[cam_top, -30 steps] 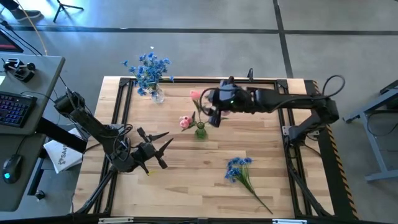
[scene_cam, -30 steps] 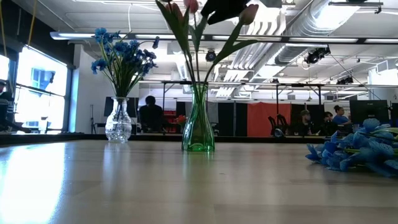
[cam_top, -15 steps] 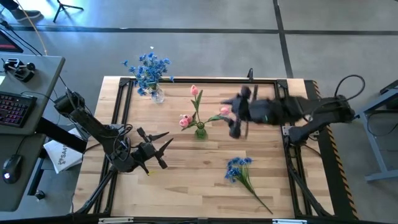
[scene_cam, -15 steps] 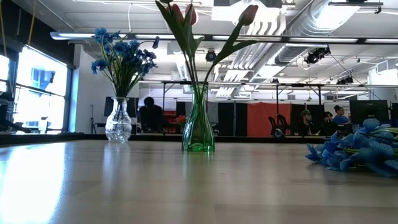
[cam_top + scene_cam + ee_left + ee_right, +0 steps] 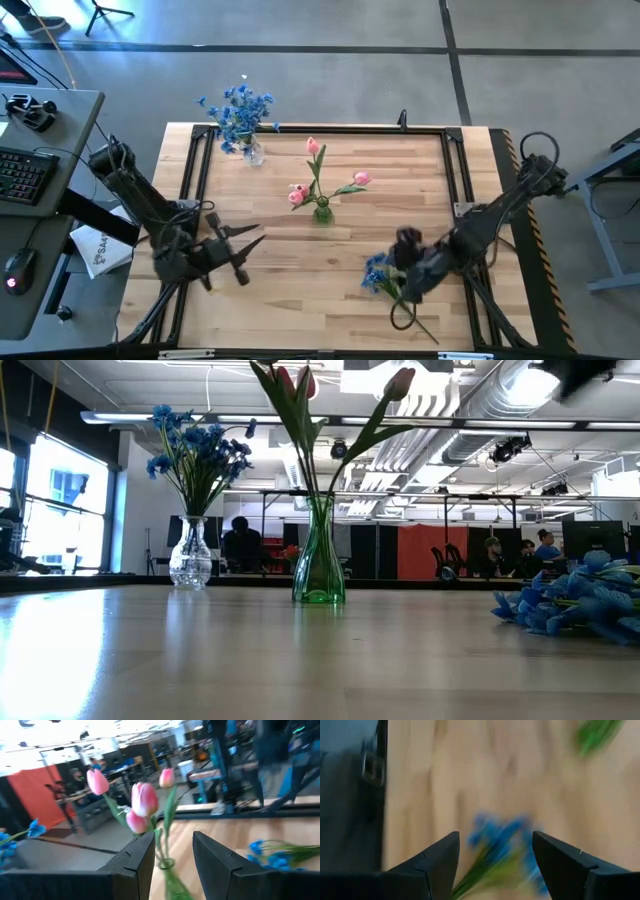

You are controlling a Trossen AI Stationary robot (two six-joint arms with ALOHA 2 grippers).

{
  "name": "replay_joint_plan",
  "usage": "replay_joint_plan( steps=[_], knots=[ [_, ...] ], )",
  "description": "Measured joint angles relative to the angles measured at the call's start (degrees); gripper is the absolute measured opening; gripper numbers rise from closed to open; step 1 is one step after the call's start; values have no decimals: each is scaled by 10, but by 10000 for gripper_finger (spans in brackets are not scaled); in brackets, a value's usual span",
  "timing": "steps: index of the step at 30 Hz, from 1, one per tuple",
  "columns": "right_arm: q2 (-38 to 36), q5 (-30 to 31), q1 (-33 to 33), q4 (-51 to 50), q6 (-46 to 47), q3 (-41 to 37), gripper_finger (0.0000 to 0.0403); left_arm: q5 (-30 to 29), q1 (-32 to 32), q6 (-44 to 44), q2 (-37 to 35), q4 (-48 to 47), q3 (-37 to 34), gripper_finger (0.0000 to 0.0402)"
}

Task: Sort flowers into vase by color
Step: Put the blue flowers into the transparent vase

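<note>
The right gripper (image 5: 408, 270), jaws spread wide and empty, hovers over the loose blue spray (image 5: 385, 272) at five o'clock, needing to descend and close.

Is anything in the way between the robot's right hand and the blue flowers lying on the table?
Nothing visible is. The right gripper hangs with open fingers right above the loose spray of blue blossoms on the wooden table, only bare wood around it.
</note>
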Motion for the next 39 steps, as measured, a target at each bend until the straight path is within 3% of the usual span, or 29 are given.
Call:
replay_joint_plan(
  steps=[6,10,15,27,31,37,39],
  knots=[
    [1,-134,55,72,309,-136,247,2,-36,-43,-26,-1,0,122],
    [4,-154,93,164,407,-210,247,3,-47,-67,-25,-5,0,122],
    [52,-158,127,239,398,-232,247,3,-49,-79,-25,-5,0,122],
    [217,-152,139,150,332,-118,238,3,-48,-69,-25,-11,0,122],
    [226,-144,139,116,332,-103,183,3,-48,-69,-24,-28,1,122],
    [221,-143,139,105,333,-122,37,3,-48,-90,-24,-58,1,122],
    [220,-143,139,103,332,-127,13,3,-48,-98,-24,-68,1,122]
  ],
)
